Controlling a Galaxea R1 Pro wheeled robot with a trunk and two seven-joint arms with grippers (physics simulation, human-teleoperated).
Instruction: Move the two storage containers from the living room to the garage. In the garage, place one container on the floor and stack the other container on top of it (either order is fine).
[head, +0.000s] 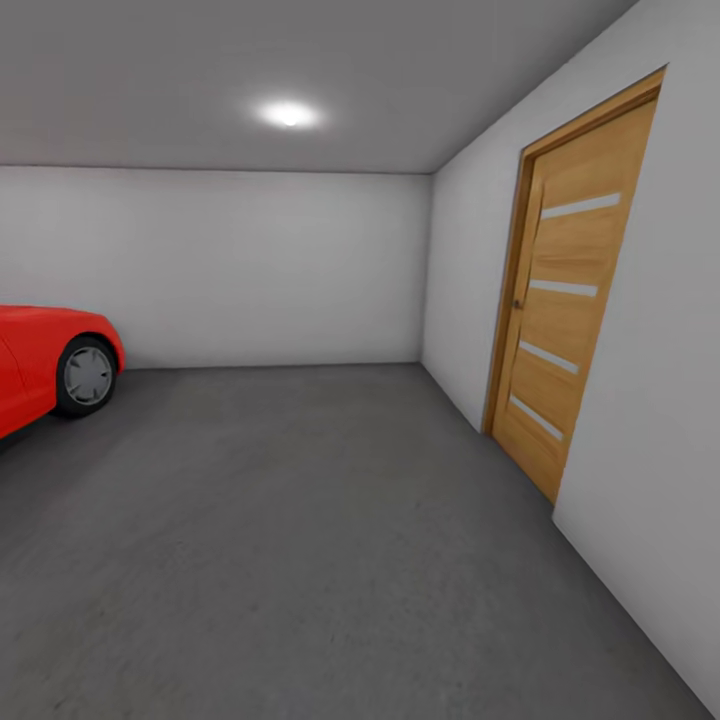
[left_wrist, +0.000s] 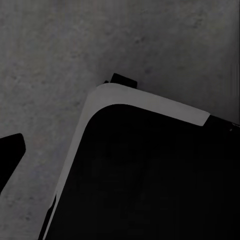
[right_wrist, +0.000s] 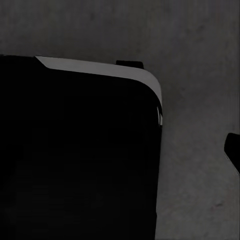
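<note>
We were in a home garage: a dark grey concrete floor (head: 300, 540) filled the lower frame, plain pale grey walls (head: 250, 265) closed it in, a red car (head: 45, 360) sat at the left edge, and a wooden door (head: 565, 310) stood at right.

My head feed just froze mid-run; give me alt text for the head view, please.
A bare garage: rough dark grey concrete floor running to plain pale grey walls. The front end of a glossy red car shows at the left edge, and a closed light wooden door with four pale horizontal strips stands in the right wall.
</note>
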